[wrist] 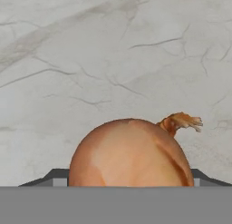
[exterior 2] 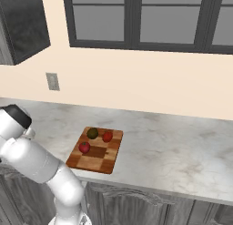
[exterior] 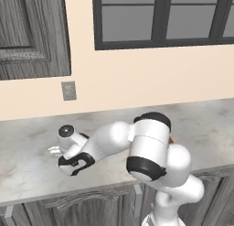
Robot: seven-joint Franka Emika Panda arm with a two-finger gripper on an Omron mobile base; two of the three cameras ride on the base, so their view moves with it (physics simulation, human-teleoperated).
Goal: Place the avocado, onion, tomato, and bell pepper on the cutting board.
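The onion (wrist: pixel 131 155), pale orange-tan with a dry tuft at its top, sits between my gripper's (wrist: pixel 127 181) dark fingertips (wrist: pixel 56 177), which press against both its sides just above the marble counter. In the left base view the gripper (exterior: pixel 55 151) reaches low over the counter's left part. The checkered cutting board (exterior 2: pixel 98 161) lies near the counter's front edge, well to the right of the hand. On it rest the dark green avocado (exterior 2: pixel 93 133) and two red fruits (exterior 2: pixel 107 136) (exterior 2: pixel 84 147); which is the tomato and which the bell pepper I cannot tell.
The grey marble counter (exterior 2: pixel 173 151) runs along a cream wall with a wall outlet (exterior: pixel 69 90) and a dark window (exterior 2: pixel 136 19) above. A cabinet (exterior: pixel 32 33) hangs at upper left. My own arm (exterior: pixel 146 147) hides the board in the left base view.
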